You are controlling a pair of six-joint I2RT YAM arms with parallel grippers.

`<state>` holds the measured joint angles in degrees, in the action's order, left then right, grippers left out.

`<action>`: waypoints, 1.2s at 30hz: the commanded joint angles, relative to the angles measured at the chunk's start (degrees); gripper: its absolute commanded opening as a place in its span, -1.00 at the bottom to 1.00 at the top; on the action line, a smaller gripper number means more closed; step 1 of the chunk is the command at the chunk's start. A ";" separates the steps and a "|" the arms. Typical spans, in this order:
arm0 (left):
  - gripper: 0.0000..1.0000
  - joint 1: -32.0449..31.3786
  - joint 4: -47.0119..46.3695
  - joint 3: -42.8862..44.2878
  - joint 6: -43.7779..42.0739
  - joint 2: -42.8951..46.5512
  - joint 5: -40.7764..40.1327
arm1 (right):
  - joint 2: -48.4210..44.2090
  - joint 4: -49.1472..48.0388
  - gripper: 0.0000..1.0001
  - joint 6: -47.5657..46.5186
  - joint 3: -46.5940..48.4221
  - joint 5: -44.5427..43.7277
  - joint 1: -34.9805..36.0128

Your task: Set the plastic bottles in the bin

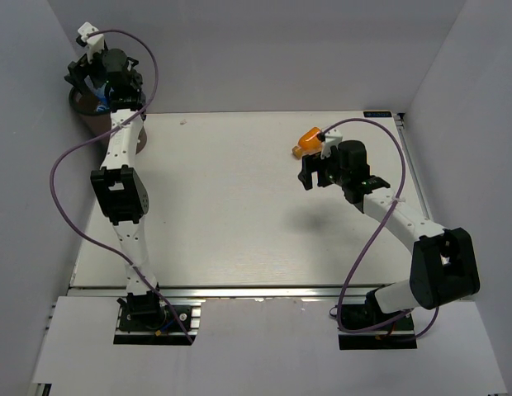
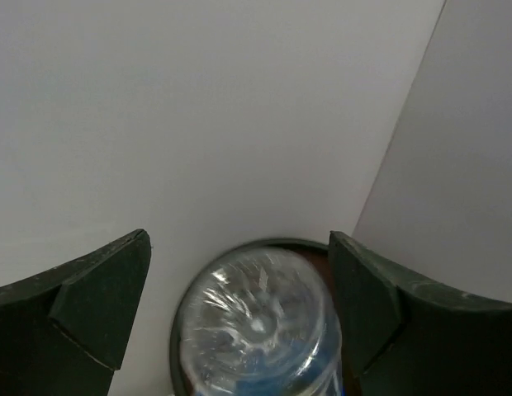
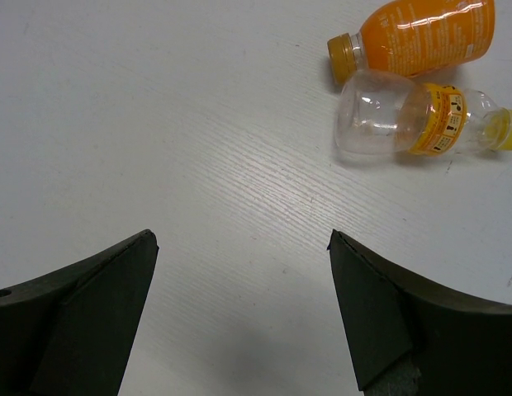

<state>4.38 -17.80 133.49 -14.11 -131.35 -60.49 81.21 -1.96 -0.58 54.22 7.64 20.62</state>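
Note:
My left gripper (image 1: 92, 81) hangs over the dark brown bin (image 1: 79, 103) in the far left corner. In the left wrist view the left gripper (image 2: 239, 238) is wide open. Below it the clear blue-labelled bottle (image 2: 256, 326) stands base-up and blurred inside the bin's rim (image 2: 277, 242), free of both fingers. My right gripper (image 1: 314, 175) is open and empty over the table, just in front of a squat orange bottle (image 1: 308, 140). In the right wrist view the right gripper (image 3: 242, 237) faces bare table; the orange bottle (image 3: 425, 35) and the clear yellow-capped bottle (image 3: 409, 122) lie side by side at the upper right.
White walls close in the table on the left, back and right. The bin stands tight against the left wall. The right arm's cable (image 1: 363, 247) loops over the near right of the table.

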 commanded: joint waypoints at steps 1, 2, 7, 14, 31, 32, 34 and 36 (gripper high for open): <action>0.97 0.01 1.19 0.10 -0.13 1.80 -1.21 | -0.18 -2.70 0.79 -0.12 -0.08 -0.08 -0.49; 0.96 0.10 1.54 0.10 0.31 1.80 -1.38 | -0.17 -2.70 0.79 -0.04 -0.08 0.09 -0.50; 0.96 0.01 4.26 1.41 1.63 2.94 0.37 | 0.00 -2.35 0.79 0.23 0.27 0.01 -0.85; 0.97 -0.07 15.41 0.89 12.40 8.82 8.09 | 1.14 -1.13 0.79 4.35 2.38 -5.50 -1.37; 0.97 -17.57 18.79 -48.95 40.80 41.07 42.88 | 24.51 11.71 0.79 36.70 25.41 -22.84 -7.53; 0.97 -17.83 14.68 -52.07 41.18 41.96 46.74 | 25.74 11.19 0.79 37.75 27.15 -23.63 -7.53; 0.96 -18.35 14.02 -57.96 42.75 43.28 52.48 | 29.43 12.67 0.79 38.63 29.62 -24.16 -7.53; 0.96 -19.32 14.72 -61.31 42.59 43.63 53.28 | 32.33 12.94 0.79 39.86 31.82 -23.64 -7.53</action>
<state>-14.31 -1.30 76.73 24.36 -88.97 -15.79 111.02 10.31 34.85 81.73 -13.89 12.99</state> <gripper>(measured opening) 0.983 0.894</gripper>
